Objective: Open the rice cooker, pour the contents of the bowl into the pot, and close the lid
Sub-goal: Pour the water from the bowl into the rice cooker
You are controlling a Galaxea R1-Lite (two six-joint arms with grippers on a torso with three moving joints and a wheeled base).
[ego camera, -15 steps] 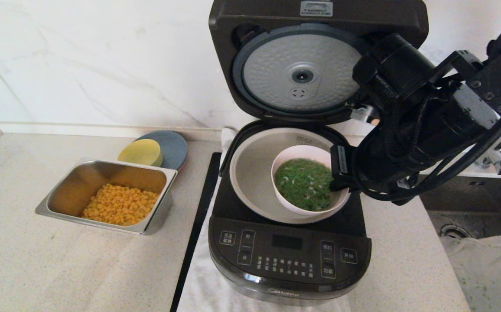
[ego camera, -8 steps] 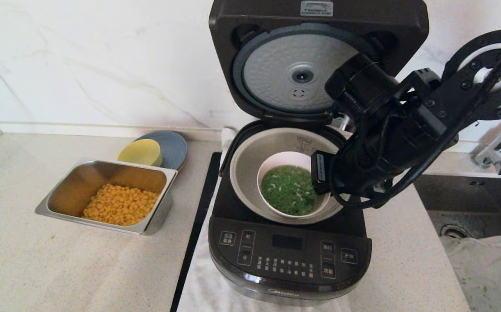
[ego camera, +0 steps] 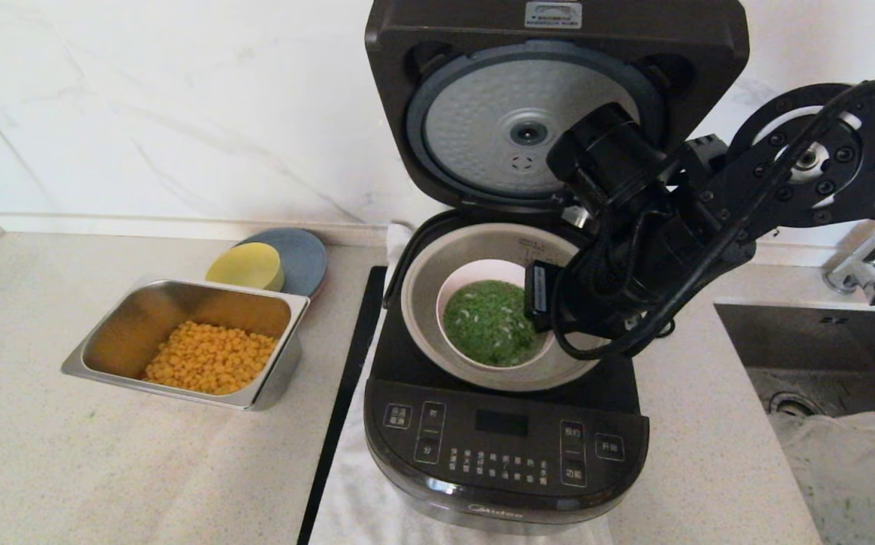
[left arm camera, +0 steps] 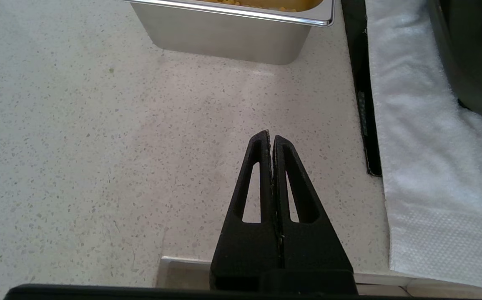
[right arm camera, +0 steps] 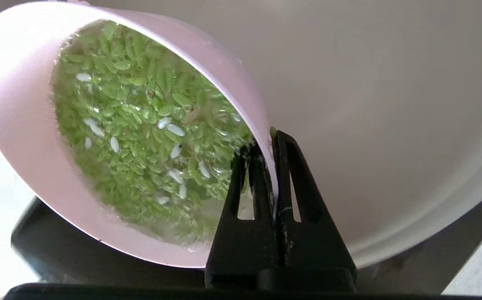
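Note:
The black rice cooker (ego camera: 506, 446) stands open, its lid (ego camera: 528, 129) upright with the dimpled silver disc facing me. Inside sits the grey-beige pot (ego camera: 426, 295). My right gripper (right arm camera: 268, 139) is shut on the rim of the pale pink bowl (ego camera: 479, 270), one finger inside and one outside, holding it over the pot. The bowl (right arm camera: 20, 125) tilts a little and holds green bits (right arm camera: 141, 125) with a few white grains in liquid (ego camera: 487, 322). My left gripper (left arm camera: 270, 135) is shut on nothing, low over the counter left of the cooker.
A steel tray (ego camera: 188, 291) of yellow corn sits left of the cooker, with a yellow bowl (ego camera: 244, 266) on a blue plate (ego camera: 305, 253) behind it. A white towel (left arm camera: 416, 133) lies under the cooker. A sink (ego camera: 823, 363) and a tap (ego camera: 869, 272) are to the right.
My right arm has carried the bowl leftward and deeper over the pot's middle, and the wrist has swung lower. The left arm has not moved.

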